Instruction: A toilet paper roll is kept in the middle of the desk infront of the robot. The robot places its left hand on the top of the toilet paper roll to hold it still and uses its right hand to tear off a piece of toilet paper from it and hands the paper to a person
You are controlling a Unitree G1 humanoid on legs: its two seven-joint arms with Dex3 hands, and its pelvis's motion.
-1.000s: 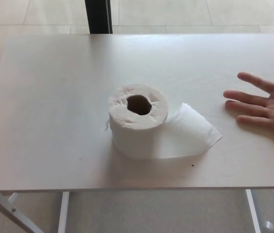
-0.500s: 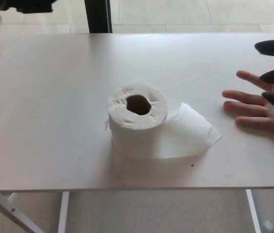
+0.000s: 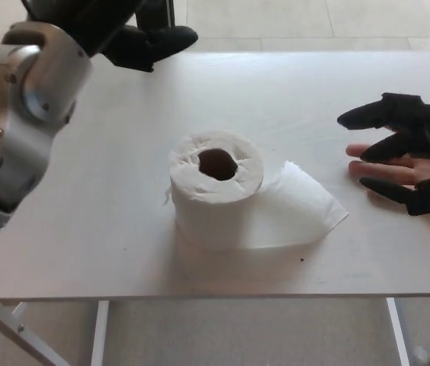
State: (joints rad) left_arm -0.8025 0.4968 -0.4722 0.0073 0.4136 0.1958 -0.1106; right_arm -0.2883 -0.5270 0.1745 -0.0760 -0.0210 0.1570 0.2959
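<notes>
White laminate covers the desk (image 3: 108, 229), which fills most of the view, its metal legs showing beneath the near edge and pale floor tiles beyond the far edge. The silver left forearm (image 3: 20, 114) comes in large from the upper left, ending in the black left hand (image 3: 135, 38) above the desk's far left part, well apart from the roll; its fingers point right and hold nothing, but whether they are spread or curled together I cannot tell. The right hand (image 3: 405, 149) enters from the right edge, released, its thumb and two thick fingers splayed toward the roll and gripping nothing. It lies over a person's hand (image 3: 394, 168), which rests flat on the desk at the right with fingers pointing left. The roll (image 3: 216, 191) stands on end in the middle of the desk, its dark core hole facing up, untouched by either robot hand. A loose tail of paper (image 3: 303, 210) trails from its base to the right, lying flat on the desk, its ragged end between the roll and the person's fingers. A tiny dark speck (image 3: 302, 260) sits near the paper's front edge.
</notes>
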